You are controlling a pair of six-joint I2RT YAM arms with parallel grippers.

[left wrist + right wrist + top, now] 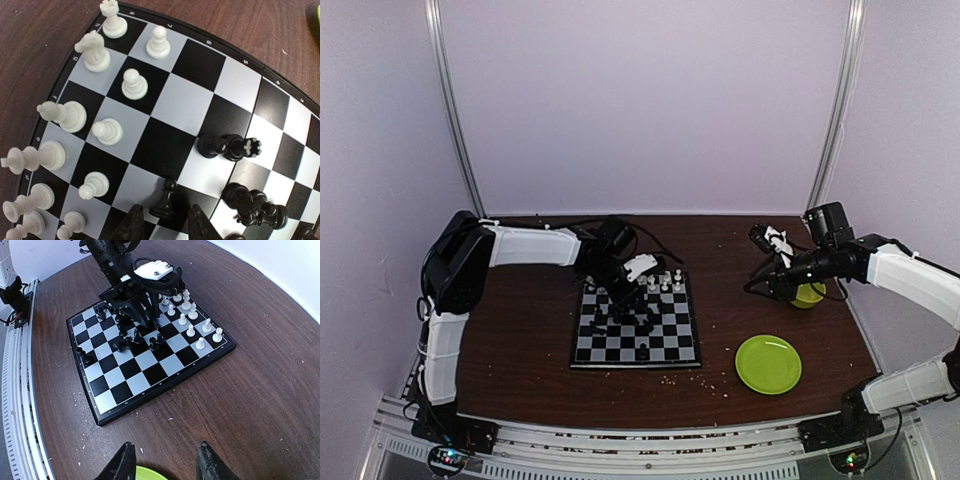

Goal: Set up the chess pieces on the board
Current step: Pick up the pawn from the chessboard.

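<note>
The left gripper (pixel 167 220), its fingers mostly cut off, stands partly open around a toppled black pawn (pixel 166 196) on the board (pixel 610 345) lying flat left of mid-table, white pieces (pixel 95 52) standing along its far edge, two black pieces (pixel 229 146) toppled sideways, while the right gripper (pixel 165 460) hangs open and empty.

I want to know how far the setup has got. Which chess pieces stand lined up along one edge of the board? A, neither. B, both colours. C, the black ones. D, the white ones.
D: the white pieces stand upright in two rows along one edge of the board, while the black pieces are scattered mid-board, several toppled.
</note>
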